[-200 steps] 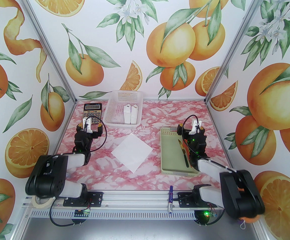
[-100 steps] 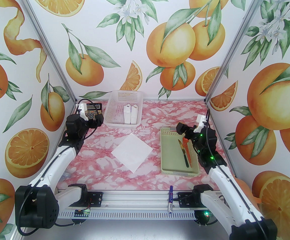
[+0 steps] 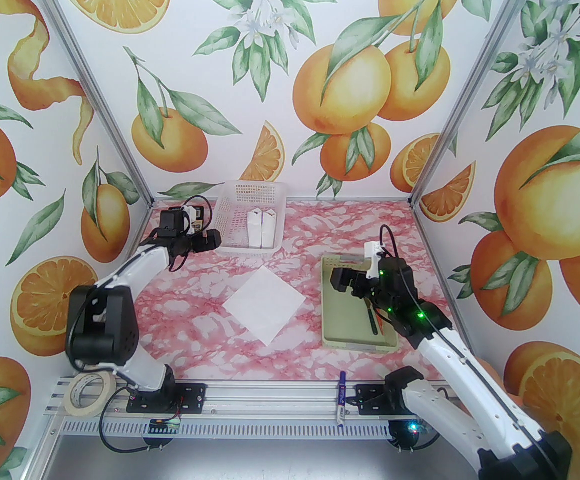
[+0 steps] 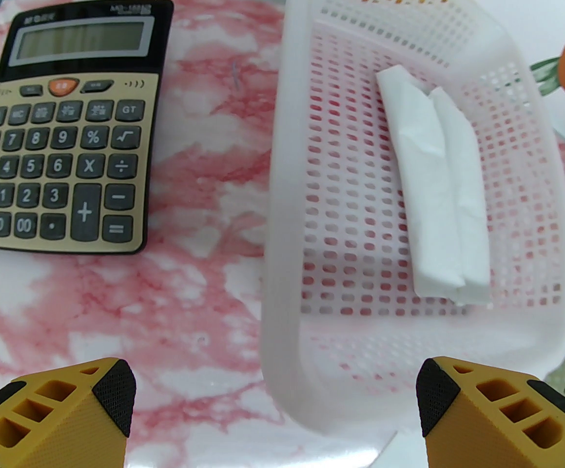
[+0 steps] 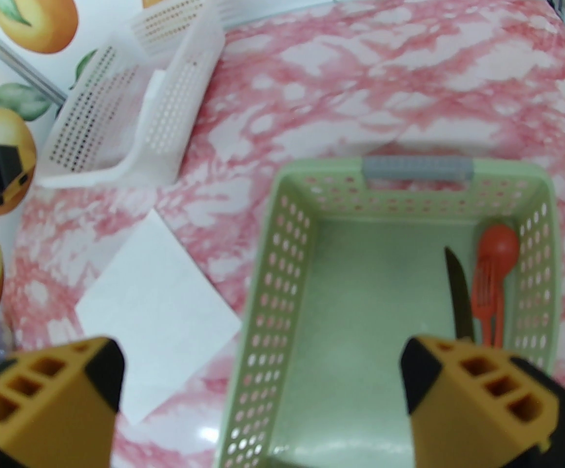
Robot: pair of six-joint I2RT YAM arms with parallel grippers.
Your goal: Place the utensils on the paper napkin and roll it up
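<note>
pre-grasp state

the utensils (image 5: 487, 281) lie in the green basket (image 5: 284, 242), beside the flat paper napkin (image 3: 263, 305) laid out to receive them. right gripper (image 5: 263, 368) hovers over that basket, jaws apart, empty. left gripper (image 4: 275, 388), jaws apart, hangs by the white basket (image 4: 282, 164).

Blocked at the table's (image 3: 194, 328) far left corner by a calculator (image 4: 68, 125) and, just beside it, a white basket (image 3: 219, 223). Blocked toward the right edge by a green basket (image 3: 342, 325); tight against its right wall at the utensils (image 5: 488, 290). Open around the flat napkin (image 3: 263, 305) mid-table.
</note>
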